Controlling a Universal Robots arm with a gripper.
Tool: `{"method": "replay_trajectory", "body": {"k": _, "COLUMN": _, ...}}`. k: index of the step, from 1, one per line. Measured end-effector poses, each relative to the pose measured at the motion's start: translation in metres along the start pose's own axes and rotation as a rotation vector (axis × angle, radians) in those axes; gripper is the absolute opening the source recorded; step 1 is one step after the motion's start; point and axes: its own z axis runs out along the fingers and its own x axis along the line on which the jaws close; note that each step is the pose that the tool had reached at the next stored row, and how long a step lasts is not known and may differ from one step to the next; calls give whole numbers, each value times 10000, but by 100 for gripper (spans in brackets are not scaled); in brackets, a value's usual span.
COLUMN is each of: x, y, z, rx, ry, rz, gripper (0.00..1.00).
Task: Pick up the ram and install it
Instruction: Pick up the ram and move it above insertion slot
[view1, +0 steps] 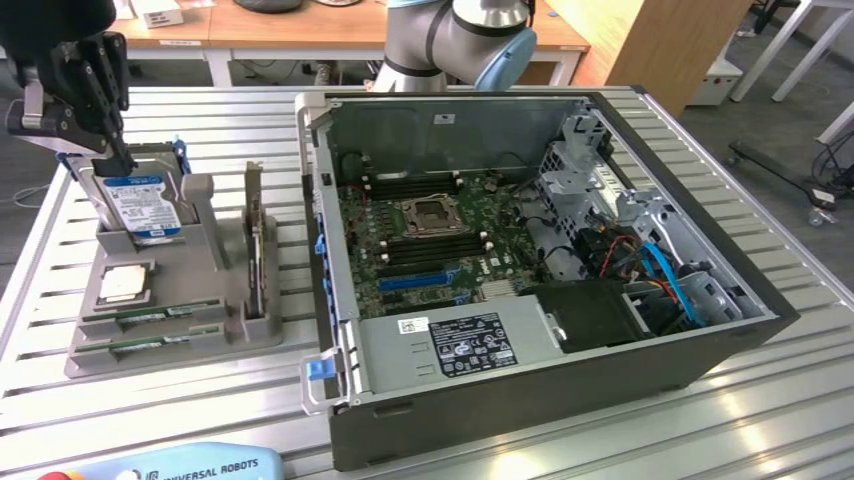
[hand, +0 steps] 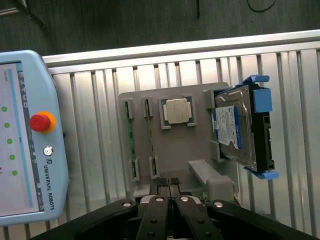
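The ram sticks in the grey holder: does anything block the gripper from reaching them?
Nothing visible does. The ram sticks lie uncovered in slots of the holder, and the gripper hangs above it, only air between.

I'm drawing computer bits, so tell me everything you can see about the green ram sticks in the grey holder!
The two ram sticks are thin, narrow green boards. They stand on their long edges, side by side, in slots of the grey holder. They sit next to the silver processor chip, at the end away from the hard drive. Their chips and labels are too small to make out. Only the holder touches them; the pincer is apart from them.
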Motion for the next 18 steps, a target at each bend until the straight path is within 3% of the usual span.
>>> {"method": "replay_trajectory", "body": {"k": 18, "x": 2, "y": -5, "z": 131, "rx": -3, "ry": 3, "rz": 0, "gripper": 10}}
